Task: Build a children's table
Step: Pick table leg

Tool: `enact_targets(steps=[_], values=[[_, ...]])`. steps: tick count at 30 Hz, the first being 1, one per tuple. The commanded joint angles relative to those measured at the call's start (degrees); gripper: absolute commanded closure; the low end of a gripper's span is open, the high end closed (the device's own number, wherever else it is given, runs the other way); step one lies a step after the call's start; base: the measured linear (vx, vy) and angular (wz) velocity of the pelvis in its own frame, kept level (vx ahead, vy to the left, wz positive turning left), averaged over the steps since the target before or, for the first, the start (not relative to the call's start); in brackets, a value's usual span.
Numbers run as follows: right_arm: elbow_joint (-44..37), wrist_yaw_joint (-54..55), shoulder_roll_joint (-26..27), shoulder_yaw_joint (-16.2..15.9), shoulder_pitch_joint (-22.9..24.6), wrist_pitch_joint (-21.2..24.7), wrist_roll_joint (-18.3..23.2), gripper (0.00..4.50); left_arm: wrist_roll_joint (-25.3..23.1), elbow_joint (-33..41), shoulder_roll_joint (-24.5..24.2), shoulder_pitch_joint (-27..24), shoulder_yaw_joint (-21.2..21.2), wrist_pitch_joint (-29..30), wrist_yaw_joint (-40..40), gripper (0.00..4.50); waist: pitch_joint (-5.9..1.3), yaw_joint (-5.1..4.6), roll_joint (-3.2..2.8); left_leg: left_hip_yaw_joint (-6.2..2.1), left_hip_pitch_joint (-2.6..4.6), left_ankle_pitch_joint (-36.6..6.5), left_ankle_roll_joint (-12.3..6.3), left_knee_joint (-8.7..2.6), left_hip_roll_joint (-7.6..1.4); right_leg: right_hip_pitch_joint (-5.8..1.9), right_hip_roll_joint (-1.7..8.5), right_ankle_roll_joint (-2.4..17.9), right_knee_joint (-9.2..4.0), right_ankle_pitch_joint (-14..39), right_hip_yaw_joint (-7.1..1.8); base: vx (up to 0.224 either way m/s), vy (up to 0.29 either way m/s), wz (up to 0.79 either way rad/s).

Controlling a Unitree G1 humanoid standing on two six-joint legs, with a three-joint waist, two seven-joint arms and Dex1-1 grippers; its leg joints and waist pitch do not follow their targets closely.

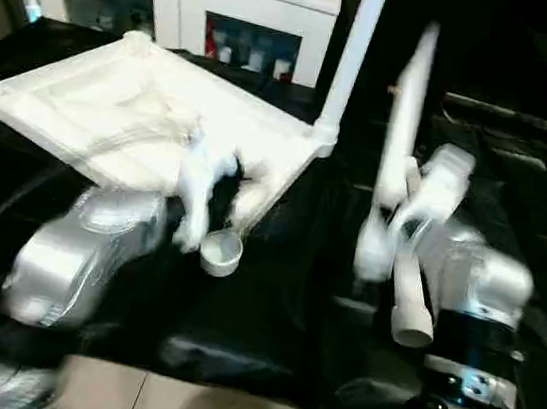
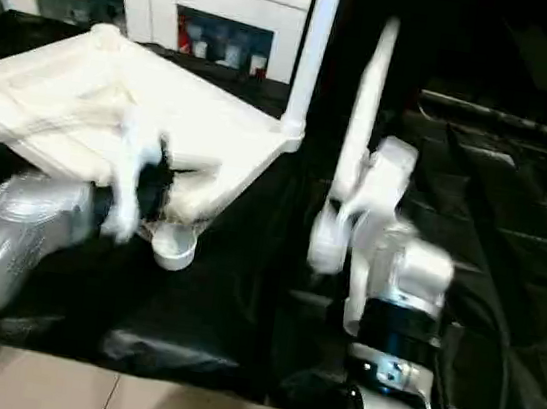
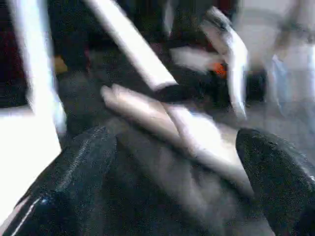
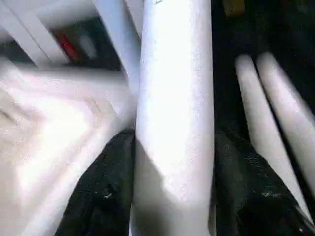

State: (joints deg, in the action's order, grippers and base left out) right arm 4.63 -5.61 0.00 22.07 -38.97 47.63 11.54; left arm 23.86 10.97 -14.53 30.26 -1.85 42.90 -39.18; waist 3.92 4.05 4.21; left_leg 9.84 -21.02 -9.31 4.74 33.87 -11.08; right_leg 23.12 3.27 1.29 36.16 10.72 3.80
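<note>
Starting at our left, we see the tabletop [image 1: 124,114] lying upside down on the black-draped table [image 1: 270,305], ribbed underside up and tilted, its near corner socket [image 1: 220,252] hanging low toward us. We judge it lies this way so the round sockets face up to take legs. Our left gripper [image 1: 217,189] sits at the near edge of that top with its fingers [image 3: 74,182] spread wide and nothing between them, probably about to take hold of the leg in our right gripper.

One fitted leg [image 1: 352,49] already stands in the far right corner socket, its long axis upright, pointing straight up out of the picture.

Further right, our right gripper [image 4: 172,182] is closed around a second leg [image 1: 407,111], the black fingers pressing both sides of the tube. This leg's long axis runs nearly upright with a slight lean, and its open wide end [image 1: 411,329] points down toward us. That end must come over a free socket.

Two spare legs [image 4: 275,113] lie side by side on the black cloth just beyond the gripped one.
</note>
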Motion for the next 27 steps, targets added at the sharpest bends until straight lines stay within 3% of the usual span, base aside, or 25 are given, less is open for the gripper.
enact_targets(steps=[1,2,3,6,7,8,12,13,16,23,27], values=[[-4.69,-4.35,-1.23,0.79,-0.16,-2.97,2.98,2.62,4.03,-1.04,3.20,2.50,-3.54,2.84,3.67,0.00,-4.34,0.28,-0.58,-0.23,0.72,-9.37,2.81,-3.55,-1.36,-3.23,3.90,5.81,-4.07,8.83,-3.04,0.000,0.000,0.00],[-4.69,-4.35,-1.23,0.79,-0.16,-2.97,2.98,2.62,4.03,-1.04,3.20,2.50,-3.54,2.84,3.67,0.00,-4.33,0.29,-0.46,-0.24,0.67,-9.24,2.19,-3.47,-1.40,-3.30,3.96,6.01,-4.11,8.54,-3.04,0.000,0.000,0.00],[-8.94,-10.12,-1.50,1.22,0.87,-4.28,6.88,2.62,7.01,-2.04,6.50,4.81,-6.18,4.94,6.34,0.00,-4.25,0.33,-0.44,-0.05,0.59,-9.34,1.67,-3.40,-1.26,-3.28,3.83,5.86,-4.27,9.17,-3.07,0.000,0.000,0.00],[-10.74,-13.04,-1.59,0.63,1.66,-5.37,8.96,2.62,7.79,-2.77,7.70,5.87,-6.87,5.46,7.36,0.00,-4.39,0.73,-0.44,-0.23,0.43,-8.33,0.46,-3.36,-1.36,-3.34,3.91,5.44,-4.43,9.57,-2.95,0.000,0.000,0.00],[-12.01,-15.63,-1.83,-0.96,2.59,-5.21,10.82,2.62,8.32,-3.61,8.67,6.91,-7.15,5.88,8.24,0.00,-4.44,0.71,-0.29,-0.22,0.48,-8.23,0.40,-3.31,-1.36,-3.28,3.89,5.37,-4.45,9.70,-2.93,0.000,0.000,0.00],[-14.54,-21.00,-2.36,-4.90,4.69,-4.15,13.72,2.62,9.71,-5.02,10.52,9.00,-7.76,6.40,9.67,0.00,-4.33,0.88,-0.35,-0.14,0.52,-8.65,0.03,-3.26,-1.28,-3.33,3.81,5.29,-4.66,10.32,-2.91,0.000,0.000,0.00],[-16.94,-26.24,-3.52,-9.53,7.57,-2.85,16.05,2.62,11.89,-6.43,12.82,11.38,-9.22,8.42,12.17,0.00,-4.28,1.37,-0.21,-0.33,0.54,-9.27,-0.20,-3.30,-1.57,-3.25,4.12,5.57,-5.01,12.71,-2.81,0.000,0.000,0.00],[-17.78,-29.18,-4.76,-12.65,9.56,-2.24,16.00,2.62,12.49,-6.75,13.74,12.54,-9.43,9.49,13.22,0.00,-4.22,1.31,-0.09,-0.37,0.40,-9.30,-0.24,-3.29,-1.55,-3.34,4.12,5.67,-5.01,12.97,-2.81,0.000,0.000,0.00],[-18.34,-31.51,-6.00,-16.18,11.66,-2.28,15.16,2.62,14.56,-7.01,15.15,13.83,-10.61,10.18,14.44,0.00,-4.23,1.72,-0.05,-0.42,0.35,-9.33,0.03,-3.35,-1.58,-3.35,4.23,4.93,-5.26,14.59,-2.79,0.000,0.000,0.00],[-17.58,-31.54,-7.51,-18.82,12.63,-3.52,14.29,2.62,16.73,-6.34,15.56,14.29,-11.33,11.33,15.27,0.00,-4.19,2.02,0.07,-0.54,0.35,-9.61,0.42,-3.37,-1.59,-3.13,4.26,3.71,-5.43,16.44,-2.74,0.000,0.000,0.00],[-15.60,-30.00,-9.26,-21.27,12.50,-6.11,10.65,2.62,17.65,-6.08,15.82,14.41,-12.48,12.62,17.66,0.00,-4.21,2.21,0.11,-0.49,0.31,-9.13,0.80,-3.30,-1.57,-3.06,4.22,3.89,-5.30,15.29,-2.74,0.000,0.000,0.00]])
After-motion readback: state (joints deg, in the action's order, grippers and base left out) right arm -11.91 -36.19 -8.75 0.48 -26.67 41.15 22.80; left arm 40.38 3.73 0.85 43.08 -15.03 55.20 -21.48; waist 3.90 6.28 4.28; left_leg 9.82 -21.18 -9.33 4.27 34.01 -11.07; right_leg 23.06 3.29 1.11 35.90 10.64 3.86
